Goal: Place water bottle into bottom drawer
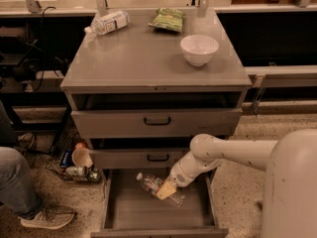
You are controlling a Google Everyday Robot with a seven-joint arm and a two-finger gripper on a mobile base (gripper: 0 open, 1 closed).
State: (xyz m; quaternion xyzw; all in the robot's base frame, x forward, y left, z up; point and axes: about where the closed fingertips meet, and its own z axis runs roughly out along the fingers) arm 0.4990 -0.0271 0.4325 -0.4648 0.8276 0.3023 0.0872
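The water bottle (150, 184) is clear crinkly plastic with a white cap. It lies tilted in the open bottom drawer (124, 209), cap toward the upper left, near the drawer's back. My gripper (167, 189) reaches down into the drawer from the right, its yellowish fingers over the bottle's middle. The bottle's lower half is partly hidden behind the gripper. The white arm comes in from the lower right.
On the cabinet top stand a white bowl (198, 49), a green snack bag (168, 19) and a bottle with a large white label (107, 22). The two upper drawers have black handles (157, 121). A person's leg and shoe (44, 217) are at lower left, with clutter (79, 165) beside the cabinet.
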